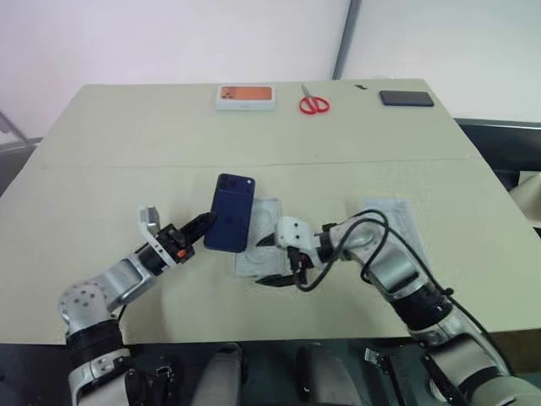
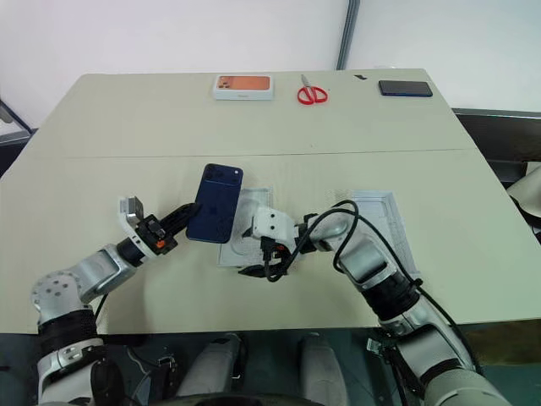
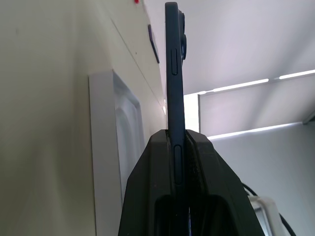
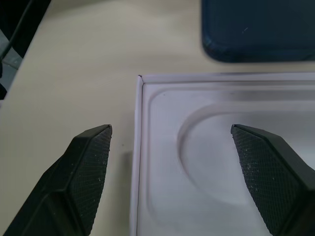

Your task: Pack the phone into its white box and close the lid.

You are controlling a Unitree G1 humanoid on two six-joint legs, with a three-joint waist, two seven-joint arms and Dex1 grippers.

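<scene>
Beige counter (image 1: 127, 169): left pincer (image 1: 205, 227) clenches phone (image 1: 232, 212) level beside box (image 1: 260, 245); right pincer (image 1: 279, 260) released over it. Next: lower phone flat inside.

Silver-grey arms; black cables; black textured pincer fingers (image 4: 86, 169)

— What does the room look like?
— A wide pale beige bench (image 1: 127, 161) takes up most of it, with a seam line running across its top.
— And behind it?
— A plain white wall (image 1: 169, 38), with a grey vertical post (image 1: 345, 38) rising from behind the far edge.
— Anything to the sides?
— Dark furniture (image 1: 507, 148) stands just off the right edge.
— Light?
— The left wrist view catches a white ceiling with long strip lights (image 3: 246, 83), lit.
</scene>
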